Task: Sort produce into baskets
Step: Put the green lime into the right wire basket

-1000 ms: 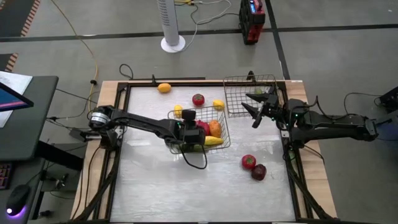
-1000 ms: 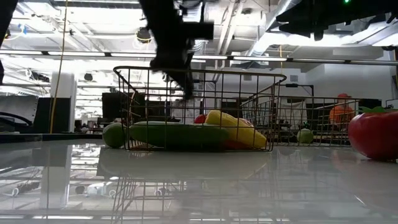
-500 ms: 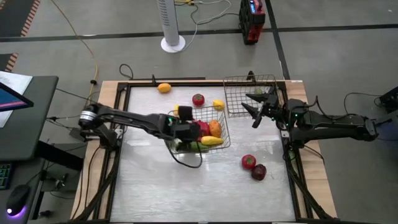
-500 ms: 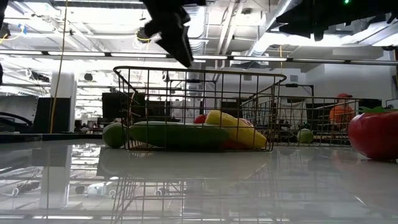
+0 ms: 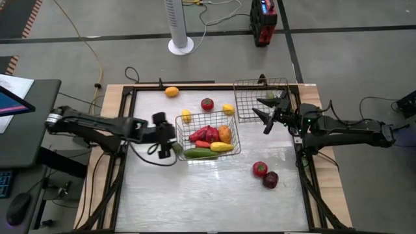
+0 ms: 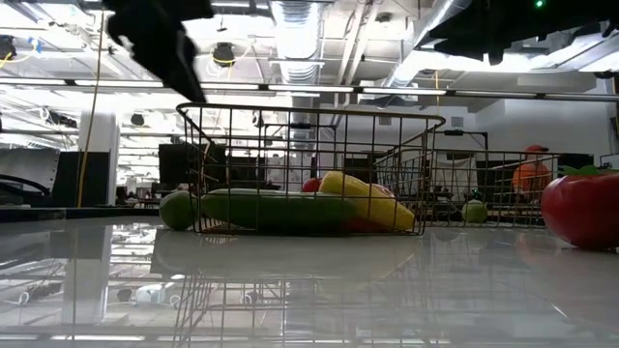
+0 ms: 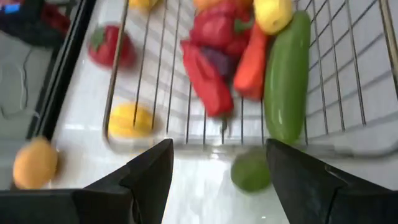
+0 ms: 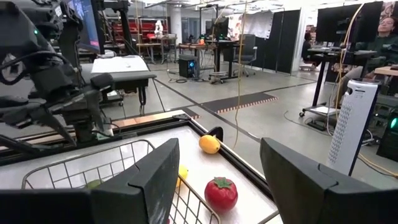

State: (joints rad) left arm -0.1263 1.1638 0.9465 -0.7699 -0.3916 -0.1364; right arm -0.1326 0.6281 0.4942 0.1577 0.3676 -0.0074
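A wire basket (image 5: 229, 144) in the middle of the table holds red peppers (image 7: 211, 56), a green cucumber (image 7: 285, 74) and yellow and orange pieces. A green round piece (image 7: 250, 171) lies on the table just outside its left wall. My left gripper (image 5: 169, 134) is open and empty, left of this basket and above the table; it also shows in its wrist view (image 7: 214, 180) and in the low view (image 6: 160, 39). A second basket (image 5: 247, 97) stands at the far right. My right gripper (image 5: 263, 114) hangs open and empty beside it.
Loose on the table are an orange piece (image 5: 171, 91) at the far edge, a yellow piece (image 5: 186, 116), a red tomato (image 5: 207, 104), a lemon (image 5: 228, 109), and a red (image 5: 259, 169) and a dark-purple piece (image 5: 270, 180) at the near right.
My left gripper has risen out of the middle basket and gone toward the table's left edge, and now stands outside the basket's left wall. The basket and its produce have stayed in place. My right arm has kept still.
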